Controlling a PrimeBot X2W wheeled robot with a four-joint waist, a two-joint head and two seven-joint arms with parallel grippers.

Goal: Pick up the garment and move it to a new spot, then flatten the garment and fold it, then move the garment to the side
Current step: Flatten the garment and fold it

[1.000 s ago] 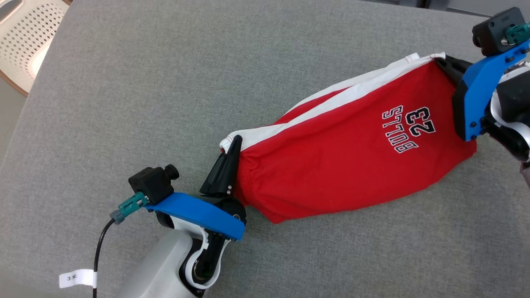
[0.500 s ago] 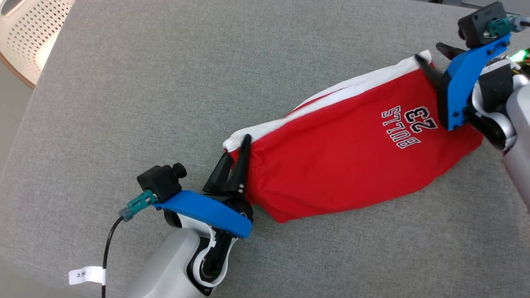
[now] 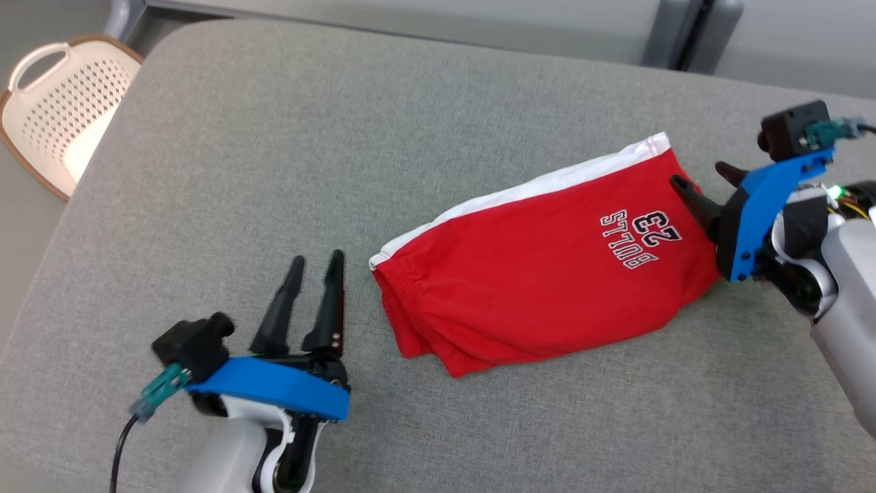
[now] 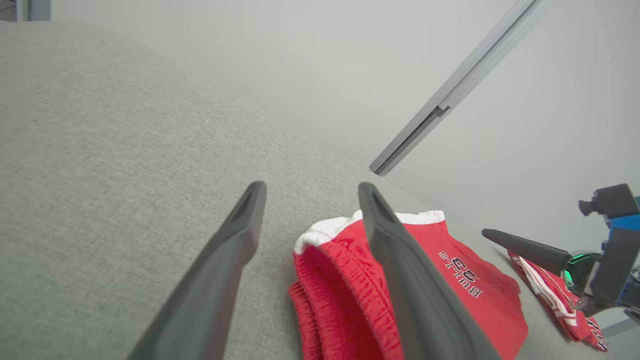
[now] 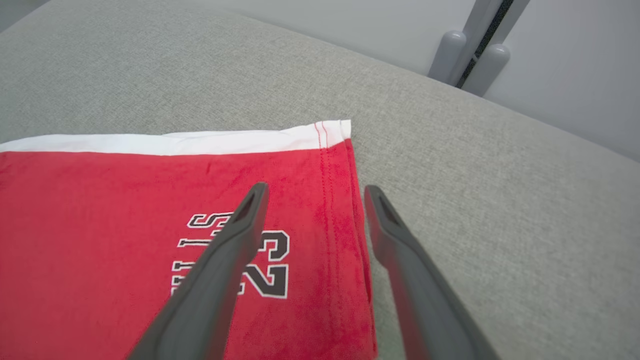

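Dark left claw (image 3: pixel 317 257) agape beside garment (image 3: pixel 534 287)

Red shorts (image 3: pixel 534 287) on a grey cushion (image 3: pixel 342 137).
The shorts are bright red, with a white band along one edge and black letters and numerals outlined in white. The cushion is a flecked mid-grey weave. The basket (image 3: pixel 75 96) is cream, patterned with rows of small holes, and brown at the rim. The left gripper (image 3: pixel 316 258) and right gripper (image 3: pixel 697 173) are black, with blue brackets (image 3: pixel 274 394).
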